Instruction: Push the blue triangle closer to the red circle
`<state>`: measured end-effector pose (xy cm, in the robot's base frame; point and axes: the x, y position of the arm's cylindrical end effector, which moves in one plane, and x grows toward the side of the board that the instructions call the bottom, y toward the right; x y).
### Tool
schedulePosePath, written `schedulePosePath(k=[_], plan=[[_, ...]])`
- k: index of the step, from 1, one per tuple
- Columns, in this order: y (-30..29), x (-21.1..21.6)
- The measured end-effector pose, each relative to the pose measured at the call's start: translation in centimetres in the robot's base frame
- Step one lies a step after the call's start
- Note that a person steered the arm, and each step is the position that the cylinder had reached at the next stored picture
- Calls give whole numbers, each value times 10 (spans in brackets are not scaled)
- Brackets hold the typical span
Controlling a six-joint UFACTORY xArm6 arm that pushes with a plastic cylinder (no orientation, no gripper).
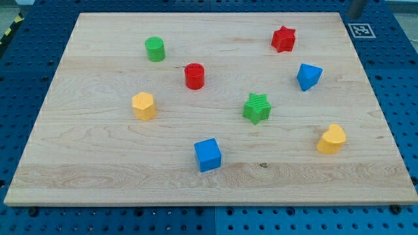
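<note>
The blue triangle (308,76) lies on the wooden board's right part. The red circle (194,76) stands to its left, near the board's middle, at about the same height in the view. The green star (257,108) lies between them, a little lower. My tip (355,15) shows as a grey blurred rod end at the view's top right corner, just past the board's top edge. It is above and to the right of the blue triangle and touches no block.
A red star (283,39) lies above and left of the blue triangle. A green circle (155,49), a yellow hexagon (144,106), a blue cube (208,155) and a yellow heart (332,139) also lie on the board (98,176). A marker tag (360,29) sits at the top right.
</note>
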<state>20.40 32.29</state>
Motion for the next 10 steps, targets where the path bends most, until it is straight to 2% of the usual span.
schedulePosePath(k=[1, 2, 5, 6, 7, 8, 10], plan=[[0, 4], [16, 50], [22, 108], [8, 162], [-7, 192], [-8, 192], [-55, 193]])
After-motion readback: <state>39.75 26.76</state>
